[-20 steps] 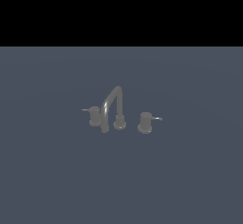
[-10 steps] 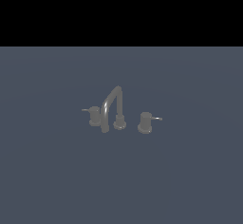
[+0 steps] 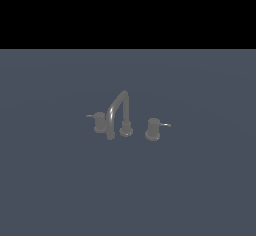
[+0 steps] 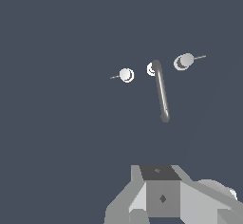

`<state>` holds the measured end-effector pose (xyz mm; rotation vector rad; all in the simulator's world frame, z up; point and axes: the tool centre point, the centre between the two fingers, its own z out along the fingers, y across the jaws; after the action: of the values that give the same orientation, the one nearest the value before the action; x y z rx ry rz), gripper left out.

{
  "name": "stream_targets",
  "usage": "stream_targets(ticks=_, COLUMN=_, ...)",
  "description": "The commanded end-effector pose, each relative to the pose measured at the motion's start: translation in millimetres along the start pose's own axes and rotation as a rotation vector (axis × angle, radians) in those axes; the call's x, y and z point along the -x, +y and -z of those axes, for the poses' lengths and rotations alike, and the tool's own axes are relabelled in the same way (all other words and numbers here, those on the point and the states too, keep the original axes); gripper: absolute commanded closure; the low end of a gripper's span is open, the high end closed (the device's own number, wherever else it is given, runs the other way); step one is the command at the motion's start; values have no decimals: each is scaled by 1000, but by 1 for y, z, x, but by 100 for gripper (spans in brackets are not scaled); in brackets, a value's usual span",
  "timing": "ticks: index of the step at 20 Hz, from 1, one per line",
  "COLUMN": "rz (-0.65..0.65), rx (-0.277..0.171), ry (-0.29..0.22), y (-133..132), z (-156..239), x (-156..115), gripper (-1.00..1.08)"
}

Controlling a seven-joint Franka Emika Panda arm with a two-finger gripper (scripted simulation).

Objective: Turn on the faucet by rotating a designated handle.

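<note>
The small dull-grey metal faucet with the arched spout has a smooth, satin finish — a faint bright streak runs along the spout tube in the wrist view. Its short grey cylindrical handle with a thin lever rod looks like the same brushed metal, the knob cap paler. The flat slate-blue ground surface is uniformly matt — untextured.

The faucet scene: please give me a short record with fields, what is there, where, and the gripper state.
faucet: grey tap set, arched spout on a round base
handle: knob beside the spout's outlet, on the exterior view's left, thin rod pointing outward
twin knob: on the exterior view's right, apart from the spout
gripper: only part of the arm's body shows in the wrist view; state cannot be told
contact: none visible
</note>
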<state>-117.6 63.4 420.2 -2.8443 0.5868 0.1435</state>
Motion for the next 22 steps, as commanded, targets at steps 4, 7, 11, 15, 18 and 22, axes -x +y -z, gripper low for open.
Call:
stream_targets(ticks=4, rz=-174, rx=-25, ry=-49, y=-22, z=-42, x=-29, gripper=108)
stream_targets(ticks=7, rz=-273, rx=-28, ry=-70, y=-32, z=-67, x=-44, gripper=108)
stream_targets(ticks=11, rz=-408, rx=-23, ry=-87, y=-43, z=-102, x=-62, gripper=108)
stream_targets(ticks=15, rz=-544, rx=-10, ry=-93, y=-52, z=-138, x=-80, gripper=108)
stream_targets(ticks=18, rz=-646, rx=4, ry=-88, y=-56, z=-166, x=-92, gripper=108)
stream_targets(ticks=22, rz=-781, rx=26, ry=-68, y=-59, z=-202, x=-107, gripper=108)
